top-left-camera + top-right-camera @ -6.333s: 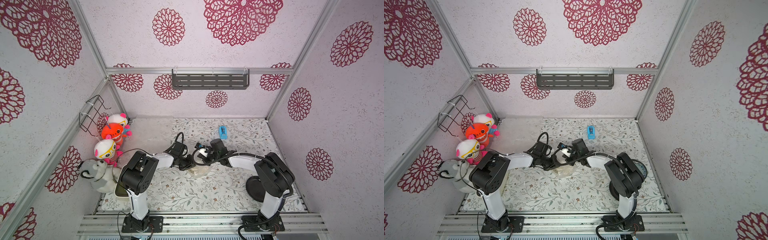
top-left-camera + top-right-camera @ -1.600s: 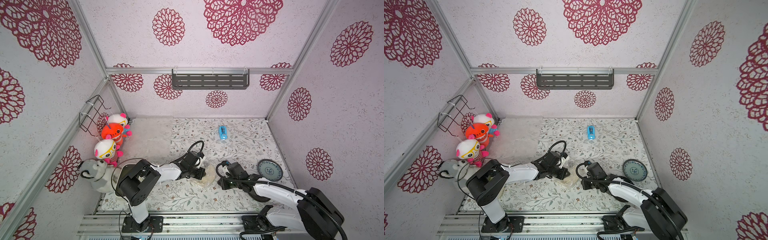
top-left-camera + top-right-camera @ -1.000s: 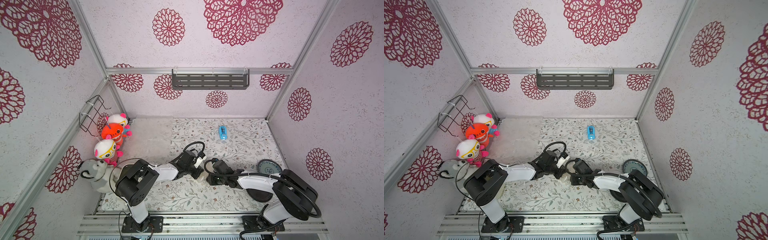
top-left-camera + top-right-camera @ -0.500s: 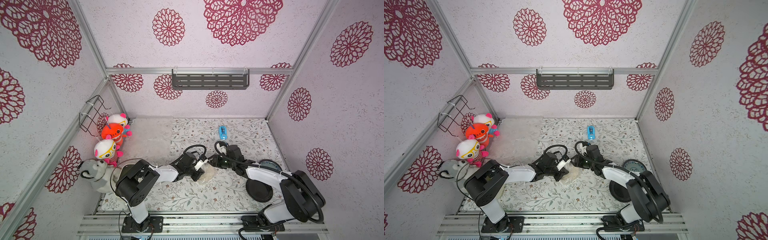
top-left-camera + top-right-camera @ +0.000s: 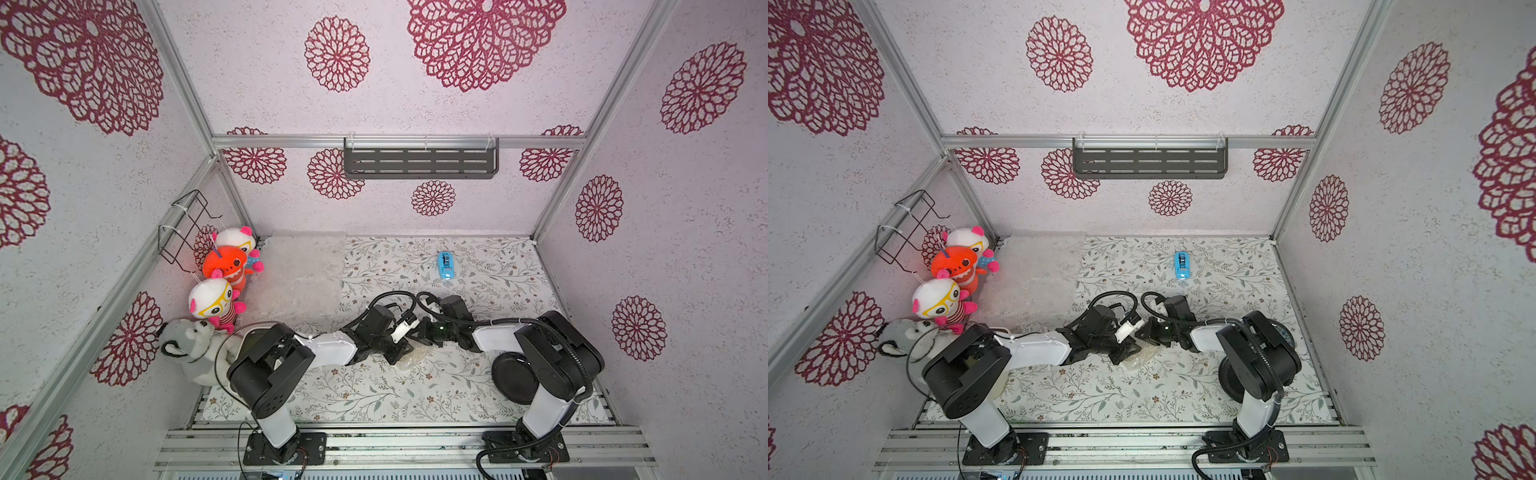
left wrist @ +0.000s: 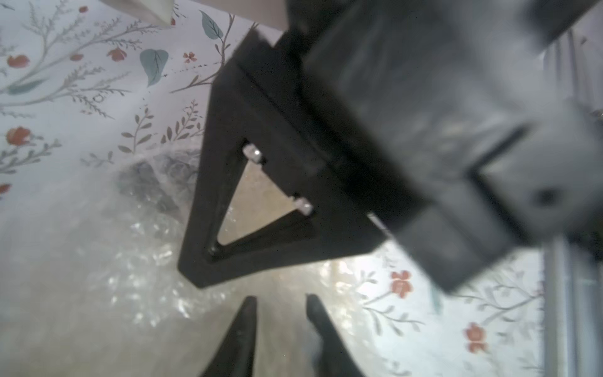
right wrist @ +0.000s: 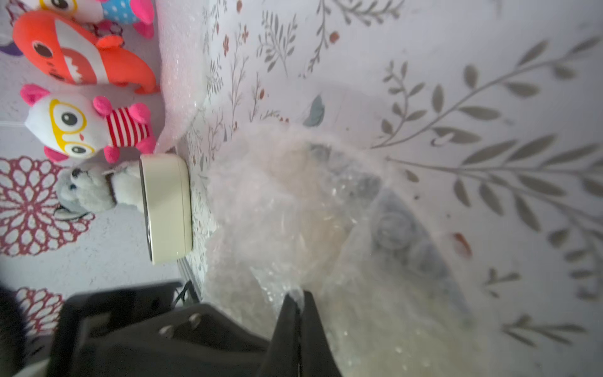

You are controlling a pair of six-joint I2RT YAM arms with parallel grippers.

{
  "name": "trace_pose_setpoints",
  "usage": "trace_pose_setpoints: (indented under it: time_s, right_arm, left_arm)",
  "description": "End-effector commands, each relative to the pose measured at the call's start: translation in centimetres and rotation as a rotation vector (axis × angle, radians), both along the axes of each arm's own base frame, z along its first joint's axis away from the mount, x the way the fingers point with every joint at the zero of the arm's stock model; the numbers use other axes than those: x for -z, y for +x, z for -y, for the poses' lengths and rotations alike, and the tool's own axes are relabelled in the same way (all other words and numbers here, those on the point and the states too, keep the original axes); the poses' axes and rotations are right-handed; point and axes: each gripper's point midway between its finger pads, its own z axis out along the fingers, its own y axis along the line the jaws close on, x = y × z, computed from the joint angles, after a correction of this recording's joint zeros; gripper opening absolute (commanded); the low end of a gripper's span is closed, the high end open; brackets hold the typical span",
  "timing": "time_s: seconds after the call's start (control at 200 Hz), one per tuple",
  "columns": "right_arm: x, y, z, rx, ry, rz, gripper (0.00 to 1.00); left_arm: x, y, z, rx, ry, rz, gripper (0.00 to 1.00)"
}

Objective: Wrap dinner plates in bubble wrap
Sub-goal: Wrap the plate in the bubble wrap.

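A cream dinner plate with a dark floral mark lies under crinkled bubble wrap (image 7: 326, 228) at mid-table, seen as a shiny bundle (image 5: 415, 358) in both top views (image 5: 1140, 357). My right gripper (image 7: 297, 297) is shut on a raised fold of that wrap (image 5: 417, 333). The left gripper (image 6: 280, 303) stands open just above the wrap, nothing between its fingers, tip to tip with the right one (image 5: 397, 353). A glossy black plate (image 5: 513, 376) lies under the right arm. The rim of a blue-grey plate (image 5: 1285, 332) peeks out behind that arm.
Spare bubble wrap sheets (image 5: 303, 274) lie at the back left. A blue tape dispenser (image 5: 445, 266) sits at the back middle. Plush toys (image 5: 216, 305) line the left wall, with a cream container (image 7: 166, 209) beside them. A grey shelf (image 5: 419, 163) hangs on the back wall.
The left gripper has opened and let go of the wrap. The right gripper has come in over the bundle and shut on a fold of the wrap.
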Motion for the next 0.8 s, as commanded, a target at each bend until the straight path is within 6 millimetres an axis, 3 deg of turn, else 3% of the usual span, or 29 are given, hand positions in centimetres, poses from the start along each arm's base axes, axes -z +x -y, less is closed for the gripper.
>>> trace_pose_setpoints:
  time_s: [0.0,0.065,0.11,0.245,0.345,0.475,0.615,0.796]
  right_arm:
    - [0.7,-0.2,1.1,0.085,-0.02,-0.027,0.0]
    - [1.3,-0.1,1.7,0.131,-0.032,-0.038,0.0]
    - [1.4,0.1,2.0,0.149,-0.037,-0.036,0.0]
    - [1.2,0.7,2.1,0.172,-0.046,-0.015,0.0]
    - [1.1,0.9,2.1,0.174,-0.053,-0.005,0.0]
    - [1.3,1.0,2.3,0.179,-0.062,0.002,0.0]
    - [1.2,1.0,2.5,0.177,-0.079,0.008,0.0]
    - [1.1,0.9,2.9,0.173,-0.116,0.015,0.0]
  left_arm:
    - [-6.5,-2.0,1.0,-0.036,-0.155,0.004,0.98]
    - [-7.5,-3.3,1.5,-0.057,-0.163,-0.024,0.98]
    - [-7.2,-4.1,1.9,-0.074,-0.132,-0.04,1.0]
    - [-4.8,-7.2,3.8,-0.029,-0.044,-0.075,0.95]
    - [-2.9,-8.3,4.7,-0.006,-0.012,-0.096,0.89]
    - [0.5,-7.6,4.6,-0.052,0.086,-0.146,0.71]
    - [2.9,-7.4,4.9,-0.056,0.134,-0.169,0.43]
    - [5.5,-6.3,4.4,-0.109,0.217,-0.188,0.17]
